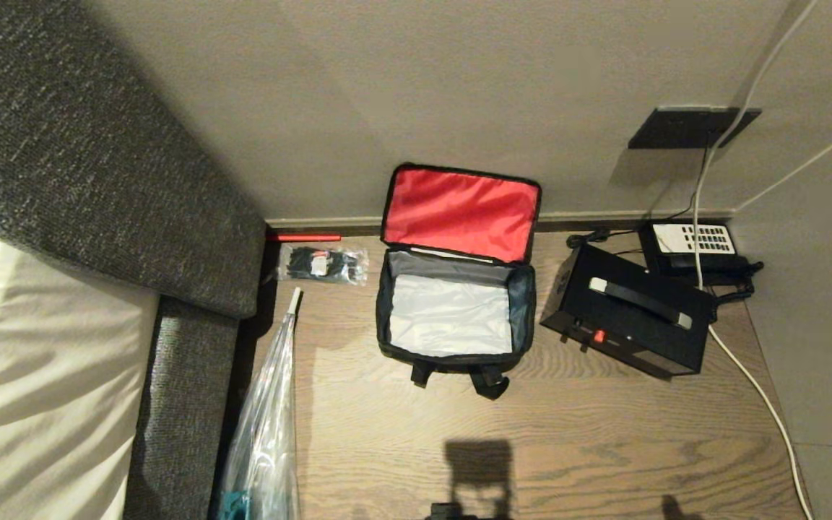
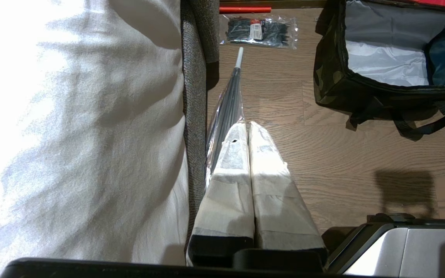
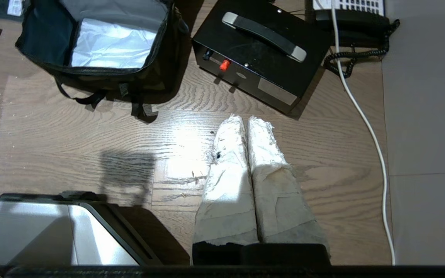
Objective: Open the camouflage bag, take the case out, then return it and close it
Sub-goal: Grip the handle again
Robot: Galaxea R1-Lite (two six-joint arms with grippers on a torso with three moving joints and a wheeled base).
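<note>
The camouflage bag [image 1: 452,357] stands open on the wooden floor by the wall, its red-lined lid [image 1: 459,211] flipped up against the wall, with only pale lining showing inside. The black case [image 1: 629,314] lies on the floor to the bag's right, handle [image 1: 640,302] up and red latch toward me. In the wrist views the bag [image 2: 328,83] [image 3: 102,79] and the case [image 3: 263,58] lie well ahead of both grippers. My left gripper [image 2: 247,125] is shut and empty over the floor near the sofa edge. My right gripper [image 3: 247,119] is shut and empty, short of the case. Neither arm shows in the head view.
A grey sofa with a white cushion [image 1: 33,375] fills the left. A folded clear umbrella lies along the sofa base, a packet of black zip ties [image 1: 322,263] beside the umbrella. A telephone [image 1: 694,242] and a white cable [image 1: 755,390] sit right of the case.
</note>
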